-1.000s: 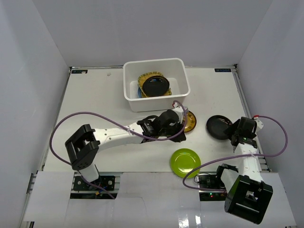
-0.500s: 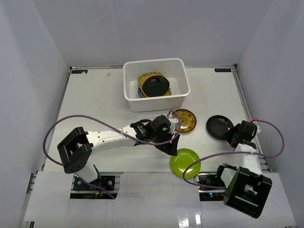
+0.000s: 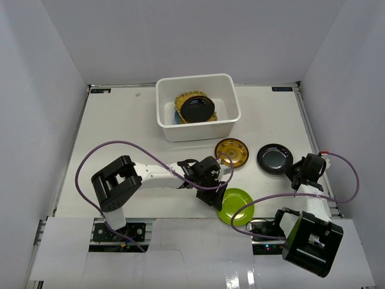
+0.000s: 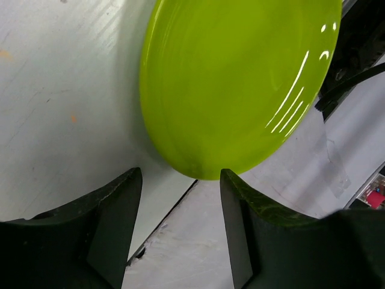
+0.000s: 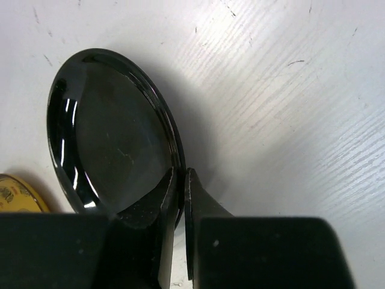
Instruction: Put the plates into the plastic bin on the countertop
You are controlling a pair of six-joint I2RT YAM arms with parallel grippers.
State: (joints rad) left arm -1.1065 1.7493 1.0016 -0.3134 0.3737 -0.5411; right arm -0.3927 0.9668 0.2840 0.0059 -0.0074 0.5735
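The white plastic bin [image 3: 199, 129] stands at the back middle of the countertop [image 3: 120, 129]. In it lie a yellow woven plate [image 3: 182, 99], a glossy black plate [image 3: 198, 109] on top and a sliver of a blue one. A gold-patterned plate [image 3: 232, 152], a black plate [image 3: 274, 158] and a lime green plate [image 3: 236, 206] lie on the counter. My left gripper [image 3: 220, 197] [image 4: 180, 180] is open, its fingertips just short of the green plate's [image 4: 240, 84] near edge. My right gripper [image 3: 293, 171] [image 5: 181, 176] is shut on the black plate's [image 5: 111, 135] rim.
White walls enclose the counter on three sides. The counter's near edge [image 4: 162, 226] runs right under the green plate. Purple cables [image 3: 105, 150] loop over both arms. The gold-patterned plate's edge [image 5: 15, 195] shows at the right wrist view's lower left.
My left gripper opened, left the gold-patterned plate and moved down to the green plate. My right gripper closed on the black plate's rim, and that plate shifted slightly left.
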